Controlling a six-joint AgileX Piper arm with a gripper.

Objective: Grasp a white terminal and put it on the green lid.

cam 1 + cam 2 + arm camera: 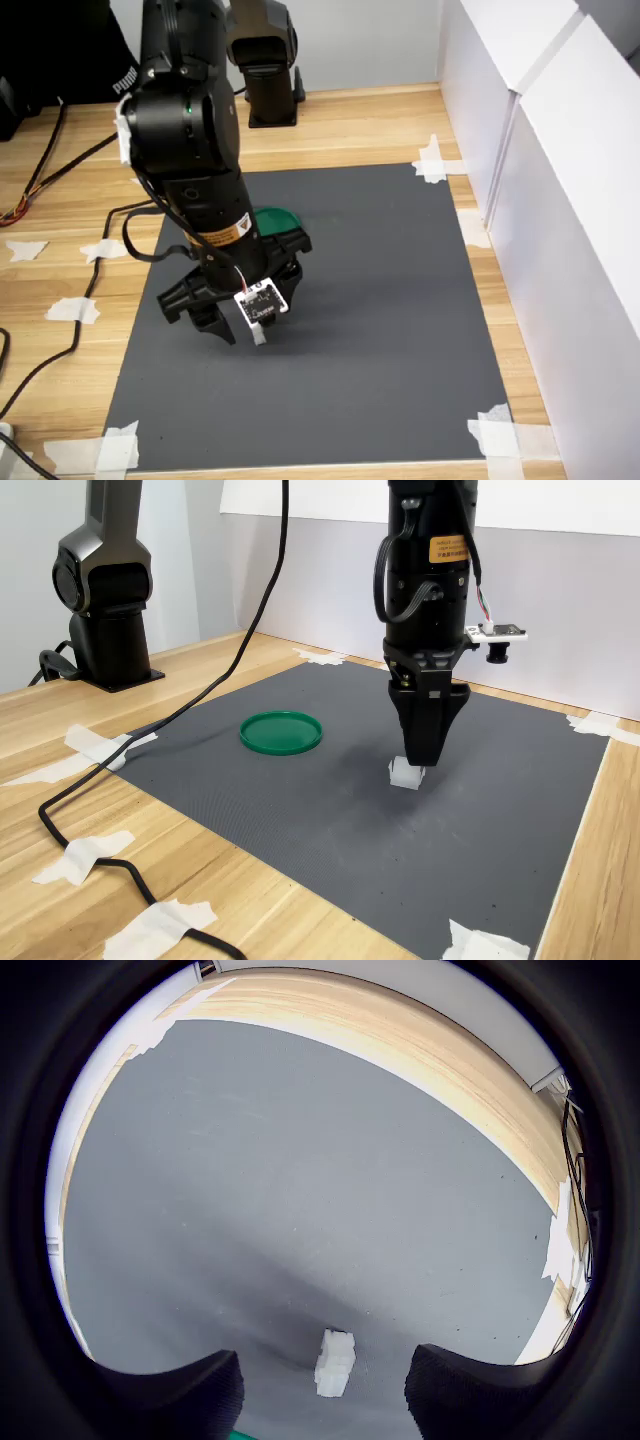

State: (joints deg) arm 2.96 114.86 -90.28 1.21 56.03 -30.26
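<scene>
The white terminal (pixel 404 773) is a tiny white block lying on the dark mat. In the wrist view the terminal (pixel 335 1362) sits between my two black fingers (pixel 185 1395), touched by neither. My gripper (pixel 425 757) points straight down right over it, open, its tips low above the mat. In the first exterior view the wrist camera hides only part of the terminal. The green lid (pixel 281 732) lies flat on the mat, a short way off toward the second exterior view's left. In the first exterior view only an edge of the lid (pixel 277 215) shows behind the arm.
A grey mat (pixel 400 300) is taped to the wooden table (pixel 360 120). White walls (pixel 560 200) stand along the first exterior view's right. The arm base (pixel 105 630) and a black cable (pixel 120 760) are at the second exterior view's left. Tape scraps (pixel 85 855) lie there too.
</scene>
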